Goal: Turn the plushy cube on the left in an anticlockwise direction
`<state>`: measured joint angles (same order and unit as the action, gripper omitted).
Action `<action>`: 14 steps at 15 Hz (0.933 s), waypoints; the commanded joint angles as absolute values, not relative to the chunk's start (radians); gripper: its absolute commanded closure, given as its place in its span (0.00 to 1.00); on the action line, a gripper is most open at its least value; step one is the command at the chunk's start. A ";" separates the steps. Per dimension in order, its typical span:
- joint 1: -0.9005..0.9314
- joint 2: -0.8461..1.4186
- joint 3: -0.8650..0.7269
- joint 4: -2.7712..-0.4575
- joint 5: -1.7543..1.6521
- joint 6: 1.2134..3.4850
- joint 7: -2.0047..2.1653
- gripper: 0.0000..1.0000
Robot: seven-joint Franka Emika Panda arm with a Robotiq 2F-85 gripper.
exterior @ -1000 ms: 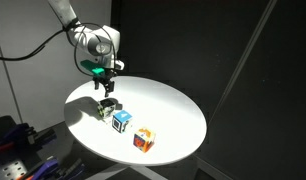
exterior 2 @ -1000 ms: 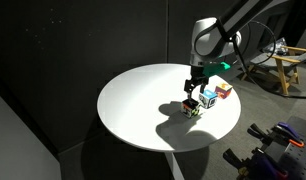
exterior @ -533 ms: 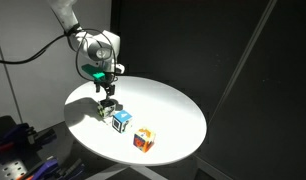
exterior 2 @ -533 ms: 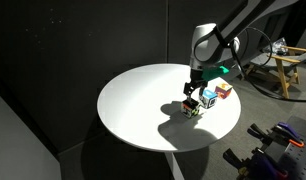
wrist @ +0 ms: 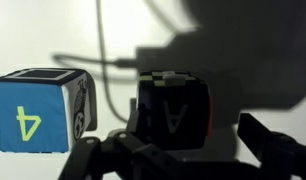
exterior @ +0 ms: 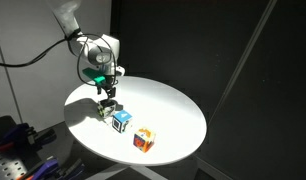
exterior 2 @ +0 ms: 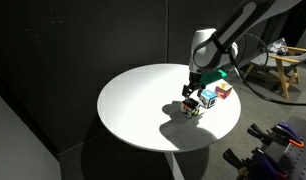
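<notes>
The plushy cube (exterior: 108, 110) (exterior 2: 192, 107) is the end one of a row of three on the round white table (exterior: 168, 105) (exterior 2: 138, 100). In the wrist view it is a dark, shadowed cube (wrist: 173, 108) with a letter A on its face. My gripper (exterior: 108, 95) (exterior 2: 192, 94) (wrist: 178, 150) hangs just above it, open, with the jaws still above the top of the cube. A gap shows between the cube and the right finger (wrist: 265, 135). Nothing is held.
A blue-and-white cube (exterior: 121, 121) (exterior 2: 207, 99) (wrist: 38, 110) with a 4 on it sits right beside the plushy cube. An orange-and-white cube (exterior: 143, 140) (exterior 2: 223, 91) follows in the row. A dark curtain surrounds the table. Wooden furniture (exterior 2: 288, 65) stands behind.
The arm's wrist has shifted slightly over the plushy cube. The jaws stay open and the cubes have not moved.
</notes>
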<state>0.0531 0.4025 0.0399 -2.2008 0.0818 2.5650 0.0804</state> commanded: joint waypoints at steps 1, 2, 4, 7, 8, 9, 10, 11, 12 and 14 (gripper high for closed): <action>0.054 0.430 0.040 -2.176 0.076 2.590 0.076 0.00; 0.054 0.435 0.040 -2.173 0.075 2.594 0.076 0.00; 0.055 0.446 0.039 -2.170 0.073 2.606 0.076 0.00; 0.056 0.463 0.037 -2.163 0.070 2.620 0.075 0.00; 0.056 0.469 0.036 -2.161 0.069 2.621 0.075 0.00; 0.056 0.474 0.034 -2.159 0.067 2.622 0.076 0.00; 0.057 0.478 0.033 -2.157 0.066 2.622 0.077 0.00; 0.058 0.483 0.030 -2.154 0.064 2.623 0.080 0.00; 0.058 0.487 0.030 -2.150 0.064 2.621 0.080 0.00; 0.058 0.491 0.026 -2.147 0.063 2.620 0.083 0.00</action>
